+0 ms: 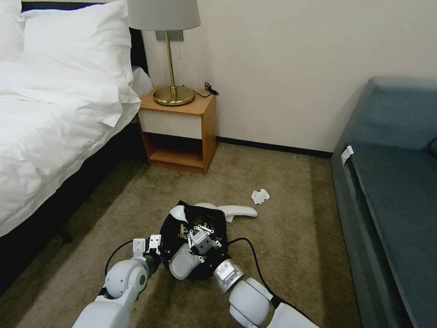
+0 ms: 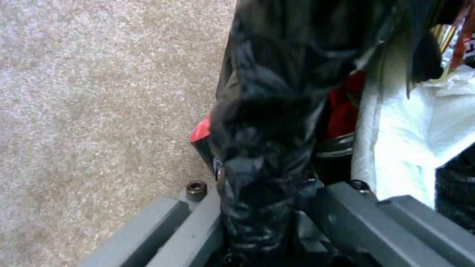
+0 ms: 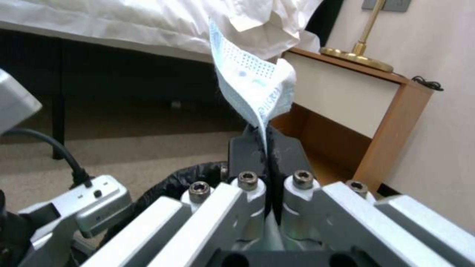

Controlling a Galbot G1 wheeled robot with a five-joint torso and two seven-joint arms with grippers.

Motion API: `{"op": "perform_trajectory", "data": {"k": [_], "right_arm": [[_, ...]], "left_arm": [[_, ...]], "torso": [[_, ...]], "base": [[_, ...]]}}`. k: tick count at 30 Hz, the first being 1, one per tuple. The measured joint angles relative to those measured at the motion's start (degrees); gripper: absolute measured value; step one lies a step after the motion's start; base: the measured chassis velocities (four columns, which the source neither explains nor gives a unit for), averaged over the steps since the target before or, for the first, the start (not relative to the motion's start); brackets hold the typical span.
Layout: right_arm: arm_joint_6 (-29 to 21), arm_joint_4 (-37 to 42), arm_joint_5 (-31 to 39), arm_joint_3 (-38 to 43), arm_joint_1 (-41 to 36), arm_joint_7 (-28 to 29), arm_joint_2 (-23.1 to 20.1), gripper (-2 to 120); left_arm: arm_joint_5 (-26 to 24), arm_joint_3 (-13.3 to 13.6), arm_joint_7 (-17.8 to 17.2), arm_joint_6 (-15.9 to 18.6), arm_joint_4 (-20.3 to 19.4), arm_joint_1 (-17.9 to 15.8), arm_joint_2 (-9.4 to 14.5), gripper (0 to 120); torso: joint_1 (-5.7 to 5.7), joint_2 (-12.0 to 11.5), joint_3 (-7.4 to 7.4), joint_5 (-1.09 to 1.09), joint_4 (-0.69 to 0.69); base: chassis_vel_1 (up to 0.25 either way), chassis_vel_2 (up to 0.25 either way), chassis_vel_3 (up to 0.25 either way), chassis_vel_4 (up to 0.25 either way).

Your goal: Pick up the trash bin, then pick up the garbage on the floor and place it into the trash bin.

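The trash bin (image 1: 200, 228), lined with a crinkly black bag (image 2: 277, 92), stands on the carpet in front of me. My left gripper (image 1: 152, 248) (image 2: 267, 202) is shut on its bagged rim. Over the bin's mouth, my right gripper (image 1: 198, 241) (image 3: 265, 139) is shut on a thin white wrapper with blue print, and a white slipper (image 3: 252, 81) lies at the near rim (image 1: 182, 264). Something red (image 2: 344, 107) and white cloth (image 2: 400, 137) lie inside the bin. A second white slipper (image 1: 236, 211) lies on the floor just behind the bin. A crumpled tissue (image 1: 260, 196) sits farther right.
A bed (image 1: 50, 127) with white linen runs along the left. A wooden nightstand (image 1: 180, 132) with a brass lamp (image 1: 173, 91) stands at the wall. A blue sofa (image 1: 396, 191) lines the right side. Open carpet (image 1: 296, 237) lies between them.
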Motion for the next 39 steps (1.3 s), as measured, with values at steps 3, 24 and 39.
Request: {"op": "perform_trajectory", "data": {"k": [3,24,39], "right_arm": [[0.1,-0.2,0.1,0.0,0.0,0.0,0.0,0],[-0.1,0.2,-0.1,0.8,-0.3,0.3,-0.2,69],[-0.1,-0.2,-0.2,0.8,-0.2,0.3,-0.4,100]], "left_arm": [[0.0,-0.3,0.0,0.0,-0.2,0.2,0.2,0],[0.5,-0.6,0.6,0.0,-0.9,0.7,0.5,0],[0.8,-0.3,0.4,0.0,-0.8,0.2,0.1,0]], "torso": [[0.00,0.0,0.00,0.00,0.00],[0.00,0.0,0.00,0.01,0.01],[-0.01,0.0,0.00,0.00,0.01]], "base": [[0.000,0.000,0.000,0.000],[0.000,0.000,0.000,0.000],[0.000,0.000,0.000,0.000]]}}
